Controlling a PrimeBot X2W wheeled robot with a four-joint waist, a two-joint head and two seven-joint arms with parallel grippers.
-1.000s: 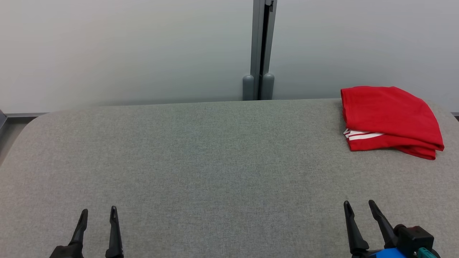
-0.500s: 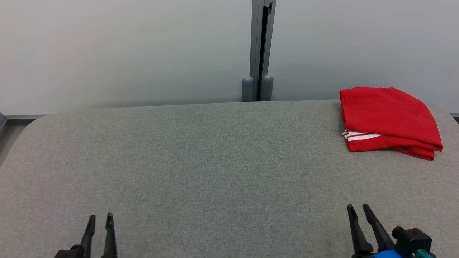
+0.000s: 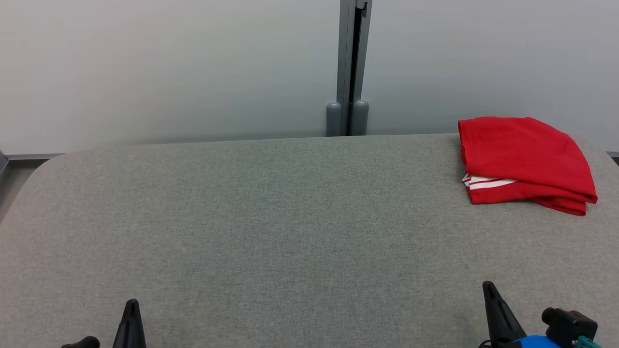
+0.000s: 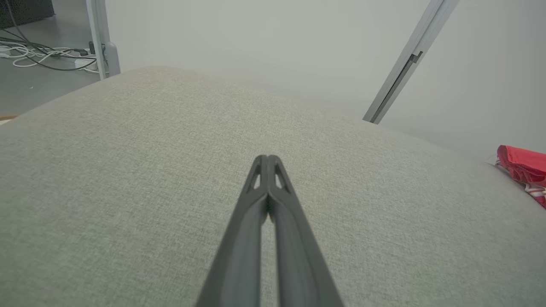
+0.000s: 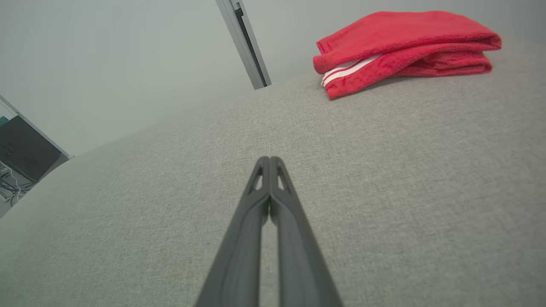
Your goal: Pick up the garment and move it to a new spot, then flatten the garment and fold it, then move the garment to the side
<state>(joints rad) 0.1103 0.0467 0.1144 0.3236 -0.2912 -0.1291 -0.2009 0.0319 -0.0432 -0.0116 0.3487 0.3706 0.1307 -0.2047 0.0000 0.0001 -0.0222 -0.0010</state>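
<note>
The garment (image 3: 524, 162) is red with white stripes and lies folded in a stack at the far right of the grey table (image 3: 290, 217). The right wrist view has the garment (image 5: 405, 44) ahead at the upper right, and a corner of it (image 4: 522, 168) shows at the right edge of the left wrist view. My left gripper (image 3: 131, 309) is low at the front left, shut with nothing in it, fingertips pressed together (image 4: 268, 158). At the front right my right gripper (image 3: 488, 290) is shut and empty too (image 5: 268, 160), well short of the garment.
A grey post (image 3: 349, 67) stands against the pale wall behind the table's far edge. Cables (image 4: 47, 57) lie on the floor beyond the table's left end. A dark box (image 5: 23, 149) sits off that side too.
Both grippers have closed from open to shut and have drawn back toward the bottom of the head view. The garment has stayed where it was.
</note>
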